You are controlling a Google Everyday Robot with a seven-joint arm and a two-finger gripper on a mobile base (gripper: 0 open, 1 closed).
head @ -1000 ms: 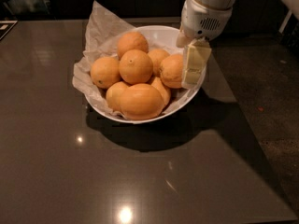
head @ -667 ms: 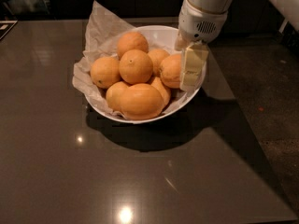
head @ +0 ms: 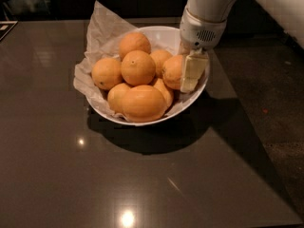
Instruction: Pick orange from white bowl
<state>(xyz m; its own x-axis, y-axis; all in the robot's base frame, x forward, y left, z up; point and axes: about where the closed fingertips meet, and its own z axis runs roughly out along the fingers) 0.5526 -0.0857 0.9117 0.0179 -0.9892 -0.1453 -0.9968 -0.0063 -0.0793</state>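
The white bowl point(head: 199, 87), lined with crumpled pale paper, holds several oranges on the dark table. The orange point(head: 172, 71) lies at the bowl's right side, next to the round one with a dark stem dot point(head: 137, 67) and above the elongated biggest fruit point(head: 143, 102). My gripper point(head: 184, 79) reaches down from the white arm at the top right. It sits against the right side of the orange, inside the bowl's rim, and its pale tip covers the orange's right edge.
The paper liner point(head: 102, 25) sticks up past the bowl's back left rim. The dark glossy table point(head: 95, 175) spreads in front and to the left. Its right edge point(head: 251, 127) runs diagonally, with dark floor beyond. The white arm point(head: 209, 8) hangs over the bowl's back right.
My gripper has moved slightly down and left, closer onto the right-hand orange. The bowl and the fruits have not moved.
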